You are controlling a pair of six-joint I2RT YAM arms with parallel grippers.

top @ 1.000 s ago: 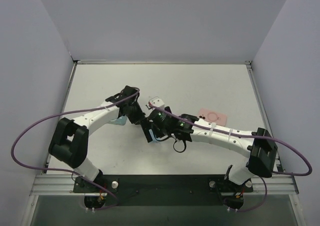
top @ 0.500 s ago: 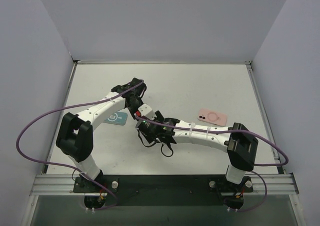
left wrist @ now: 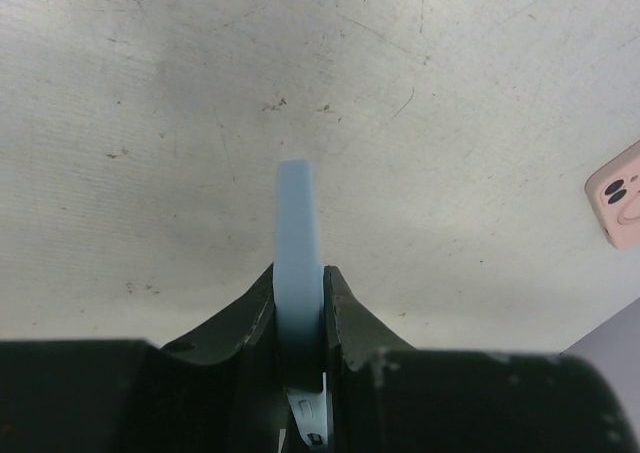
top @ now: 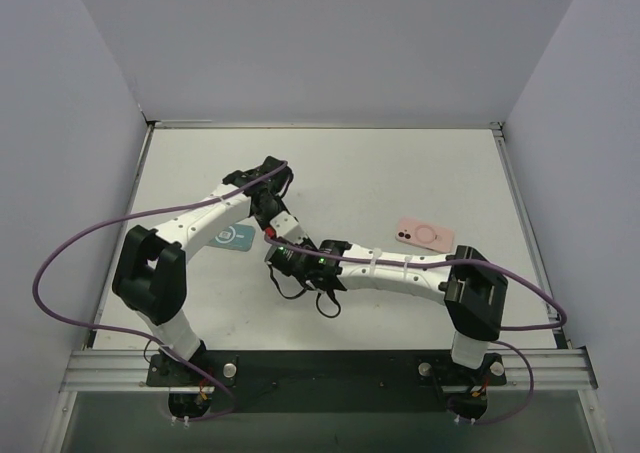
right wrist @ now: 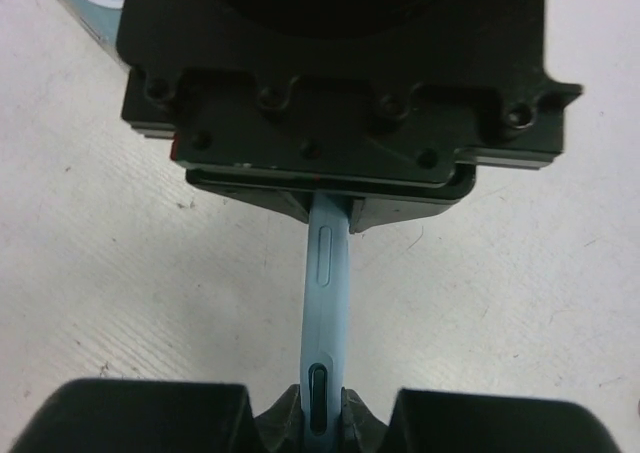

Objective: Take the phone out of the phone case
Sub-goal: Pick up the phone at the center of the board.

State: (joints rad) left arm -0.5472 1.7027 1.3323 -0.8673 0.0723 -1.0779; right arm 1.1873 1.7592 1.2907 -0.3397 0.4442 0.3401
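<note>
Left gripper [left wrist: 298,278] and right gripper [right wrist: 321,401] both clamped on light-blue phone case [right wrist: 324,273], held on edge, mid-worktop; pink case [top: 425,235] lay toward right edge.

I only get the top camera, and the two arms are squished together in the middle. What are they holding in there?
Observer: The left wrist camera shows the left gripper shut on a thin light blue case, seen edge-on.
Operator: Is the other arm holding it too?
Observer: Yes, the right gripper pinches its opposite end.
Operator: Does it have buttons?
Observer: The right wrist camera shows two long button shapes along its edge.
</note>
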